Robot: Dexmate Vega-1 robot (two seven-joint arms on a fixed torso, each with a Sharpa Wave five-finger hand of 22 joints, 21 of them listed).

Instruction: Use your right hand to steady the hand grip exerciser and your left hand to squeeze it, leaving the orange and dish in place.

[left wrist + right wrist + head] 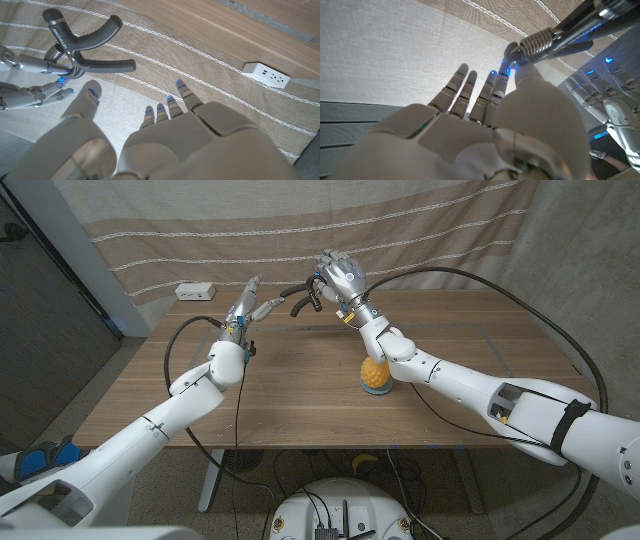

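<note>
The hand grip exerciser (pixel 303 297), black handles with a metal spring (pixel 540 40), hangs in the air above the table's far edge. My right hand (pixel 341 275) pinches it at the spring end, its other fingers spread; the handles (pixel 85 45) point toward my left hand. My left hand (pixel 246 303) is just left of the handles, its fingers (pixel 165 107) straight and apart, touching nothing. In the right wrist view, the right hand (pixel 485 125) has its thumb up against the spring. The orange (pixel 376 370) sits on a small dish (pixel 377 390) on the table under my right forearm.
A white power strip (pixel 195 291) lies at the table's far left edge, also in the left wrist view (pixel 265 75). A striped beige curtain (pixel 420 230) hangs close behind the table. Black cables loop over both arms.
</note>
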